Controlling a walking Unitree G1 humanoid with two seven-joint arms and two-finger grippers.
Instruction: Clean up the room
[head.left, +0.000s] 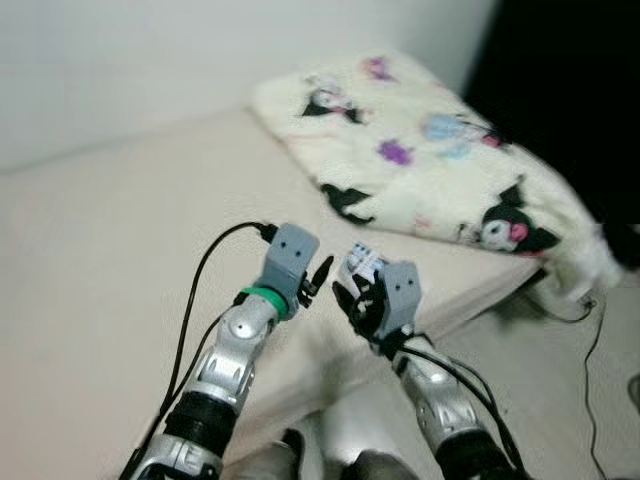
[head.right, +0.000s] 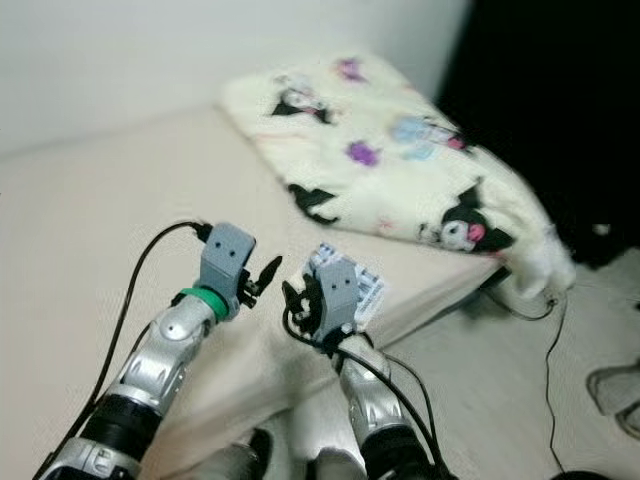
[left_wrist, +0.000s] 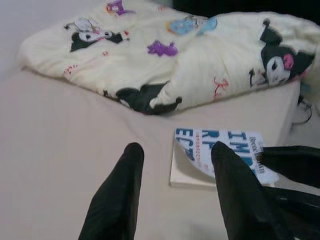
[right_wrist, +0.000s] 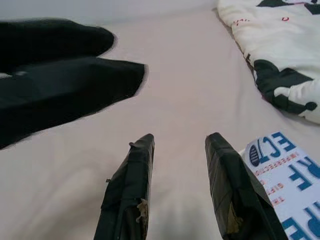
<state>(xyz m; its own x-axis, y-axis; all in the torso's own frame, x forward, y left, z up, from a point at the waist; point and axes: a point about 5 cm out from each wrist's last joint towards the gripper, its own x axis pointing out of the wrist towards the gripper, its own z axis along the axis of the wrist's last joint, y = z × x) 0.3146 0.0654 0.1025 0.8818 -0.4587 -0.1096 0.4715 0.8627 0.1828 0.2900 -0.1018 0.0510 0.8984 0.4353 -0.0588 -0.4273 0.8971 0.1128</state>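
One book (left_wrist: 215, 155) lies on the bed (head.left: 110, 260) beside right gripper (right_wrist: 177, 142), both grippers spread and empty, one folded blanket (head.left: 430, 160) beyond.

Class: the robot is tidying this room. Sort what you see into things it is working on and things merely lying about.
Part of the job:
- white paperback book with blue lettering, lying on the bed
- left gripper, open, over the bed
- right gripper, open, beside the book

Just lying about:
- cream fleece blanket with cartoon prints
- beige bed
- black cable on the floor
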